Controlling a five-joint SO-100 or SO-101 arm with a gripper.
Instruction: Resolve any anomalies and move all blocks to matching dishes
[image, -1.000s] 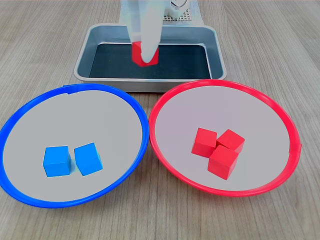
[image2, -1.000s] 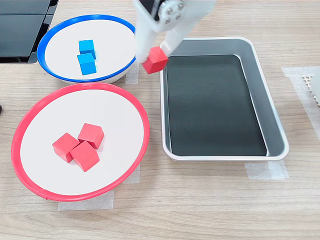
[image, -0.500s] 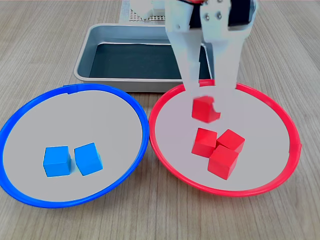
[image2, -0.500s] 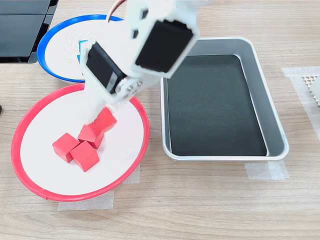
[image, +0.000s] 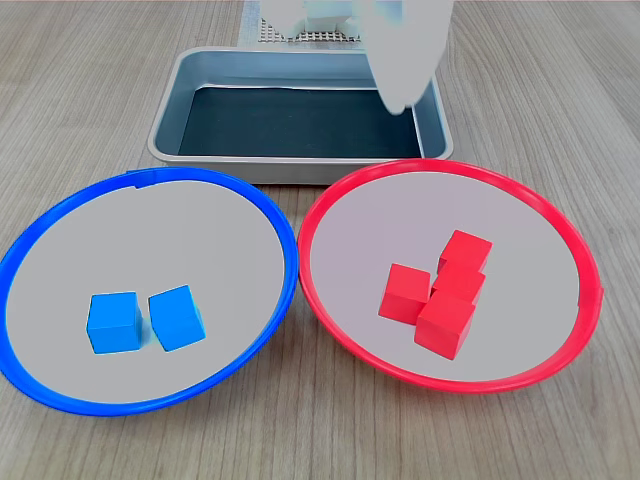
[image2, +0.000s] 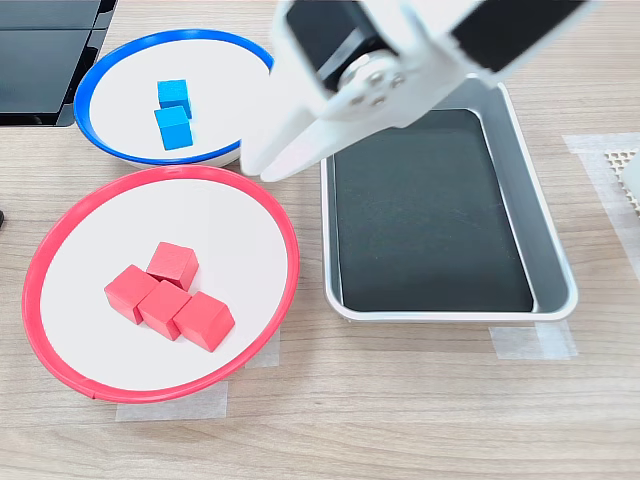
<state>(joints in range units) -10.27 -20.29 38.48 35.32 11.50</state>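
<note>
Four red blocks (image: 445, 325) (image2: 205, 320) lie bunched together inside the red-rimmed dish (image: 330, 205) (image2: 60, 225). Two blue blocks (image: 113, 322) (image2: 172, 127) sit side by side in the blue-rimmed dish (image: 60, 205) (image2: 110, 55). My white gripper (image: 400, 98) (image2: 257, 168) hangs blurred in the air, above the tray's corner nearest the dishes. It is well clear of the red blocks. Its fingers taper together to one tip, and nothing is held between them.
A rectangular grey metal tray (image: 165, 130) (image2: 545, 215) with a black liner stands behind the dishes in the first exterior view and holds nothing. A white perforated part (image2: 628, 170) lies at the second exterior view's right edge. Tape strips hold the dishes and tray to the wooden table.
The red block carried from over the tray has been let go into the red-rimmed dish and now rests among the other red blocks. The gripper has risen and pulled back toward the tray.
</note>
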